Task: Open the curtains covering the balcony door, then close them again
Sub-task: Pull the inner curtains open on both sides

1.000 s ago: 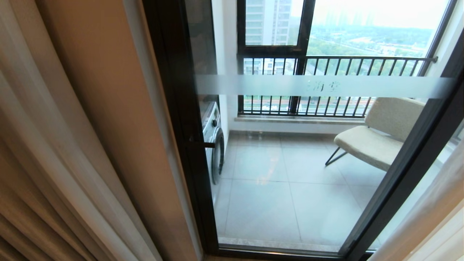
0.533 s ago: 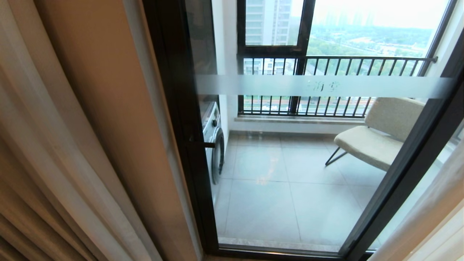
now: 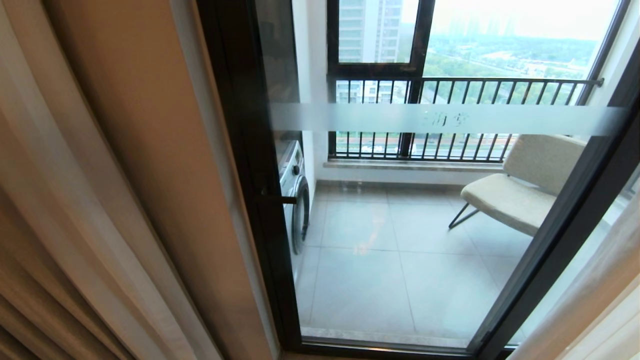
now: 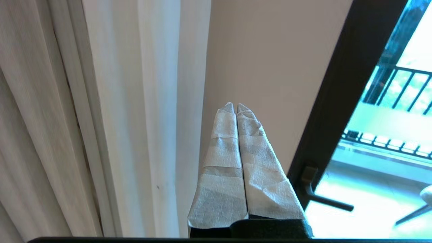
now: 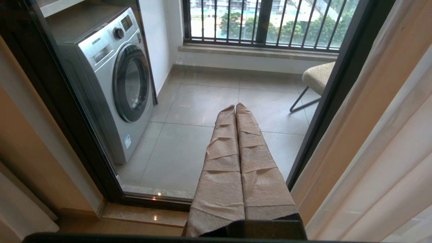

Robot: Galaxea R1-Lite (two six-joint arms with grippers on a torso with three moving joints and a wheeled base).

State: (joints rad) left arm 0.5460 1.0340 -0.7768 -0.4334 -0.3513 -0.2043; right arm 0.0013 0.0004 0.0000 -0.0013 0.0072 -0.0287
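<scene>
Left pincer, its 2 paper-wrapped fingers pressed flat together and clenched on nothing, points up at the bare wall, just beside the gathered edge of the curtains and apart from the cloth. Right pincer, likewise clenched and empty, hangs low before the balcony door.

Curtains, left stack: a thin cream sheer in front, heavier beige-grey pleats behind it, both drawn fully off the glass. A 2nd stack hangs at the right edge of the head view. The fabric looks soft and limp, light in the sheer and weightier in the drape; it should fold and slide rather than resist. A likely hold is the leading vertical edge, pinching both layers at mid-height, since a single sheer fold may slip out.

Balcony door: black frame, clear glass crossed by a frosted strip, lever handle.

Beyond the glass: tiled floor, washing machine, upholstered chair, railing.
</scene>
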